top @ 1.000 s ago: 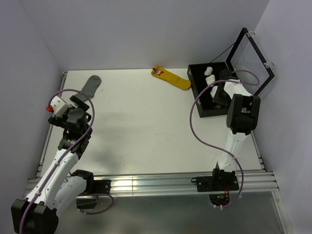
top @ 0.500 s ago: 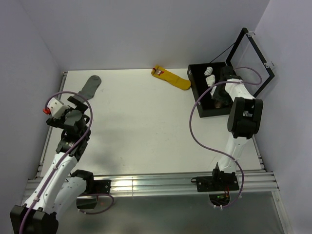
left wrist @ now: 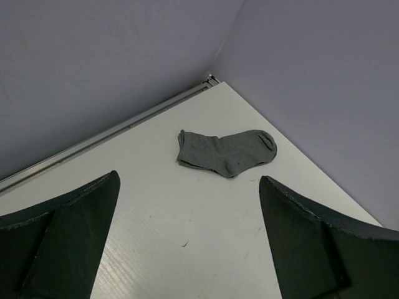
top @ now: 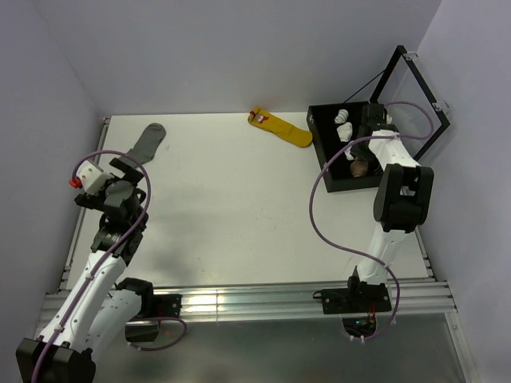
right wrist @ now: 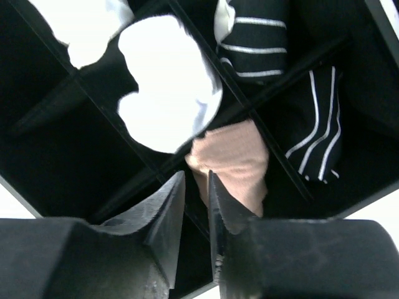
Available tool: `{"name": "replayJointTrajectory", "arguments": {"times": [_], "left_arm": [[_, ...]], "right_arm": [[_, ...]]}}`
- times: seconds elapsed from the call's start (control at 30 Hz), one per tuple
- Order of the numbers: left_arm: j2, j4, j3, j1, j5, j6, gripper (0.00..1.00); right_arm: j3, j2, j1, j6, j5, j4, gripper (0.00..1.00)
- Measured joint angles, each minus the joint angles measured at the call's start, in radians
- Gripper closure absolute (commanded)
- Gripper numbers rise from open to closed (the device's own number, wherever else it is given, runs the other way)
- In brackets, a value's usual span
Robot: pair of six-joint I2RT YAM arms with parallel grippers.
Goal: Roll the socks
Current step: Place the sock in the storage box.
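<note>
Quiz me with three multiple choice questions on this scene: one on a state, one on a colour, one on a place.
1. The left gripper is: A wide open, empty; B shut on a sock; C shut, empty.
2. The sock ahead of it is: A tan; B grey; C white.
3. Against the black box, the yellow sock lies: A inside it; B on the table left of it; C right of it.
Answers: A, fingers far apart, nothing between; B, a grey sock in the wrist view; B, its end reaches the box's left side.
</note>
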Motion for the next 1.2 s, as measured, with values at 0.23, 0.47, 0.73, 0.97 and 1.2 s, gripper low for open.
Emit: {"name": "replayJointTrajectory", "arguments": {"times": [0.23, 0.47, 0.73, 0.97, 1.2], "left_arm": [[0.0, 0.0, 0.0, 0.0, 0.0, 0.0, 0.0], [0.0, 0.0, 0.0, 0.0, 0.0, 0.0, 0.01], [0.011, 0.0, 0.0, 0.0, 0.004, 0.0, 0.01], [0.043, 0.0, 0.0, 0.0, 0.051, 0.0, 0.01], [0.068, -0.006, 0.0, 0.0, 0.122, 0.0, 0.01]], "right_arm": [[-0.028, 0.01, -0.019, 0.026, -0.006, 0.068, 0.82], [-0.124, 0.015, -0.048, 0.058, -0.024, 0.122, 0.83], [-0.098, 0.047, -0.063, 0.064, -0.064, 0.115, 0.79], [-0.071, 0.073, -0.067, 0.056, -0.087, 0.095, 0.75], [-0.074, 0.036, -0.069, 0.043, -0.115, 0.078, 0.61]]}}
